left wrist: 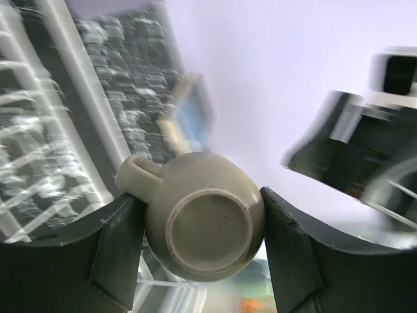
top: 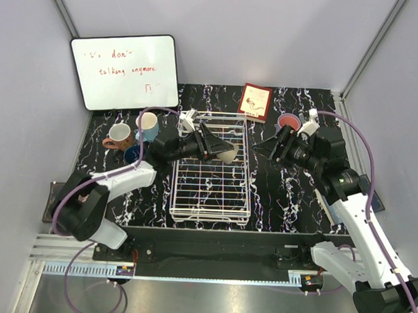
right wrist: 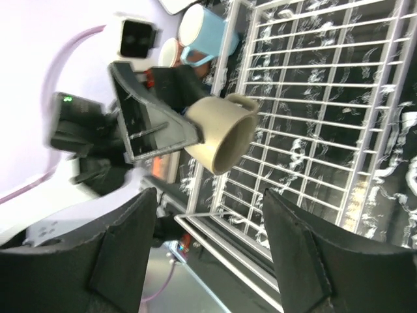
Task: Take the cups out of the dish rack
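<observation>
grey-beige mug (left wrist: 207, 228): matt speckled ceramic | dish rack (top: 211, 191): white coated wire

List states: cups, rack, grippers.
left gripper: shut on grey-beige mug
right gripper: open, empty
dish rack: no cup resting in it
grey-beige mug: tipped sideways, held above dish rack
light blue mug: upright on table, left of dish rack
brown mug: upright on table, beside it
dark blue cup: on table, partly hidden
reddish cup: upright on table, right of dish rack
</observation>
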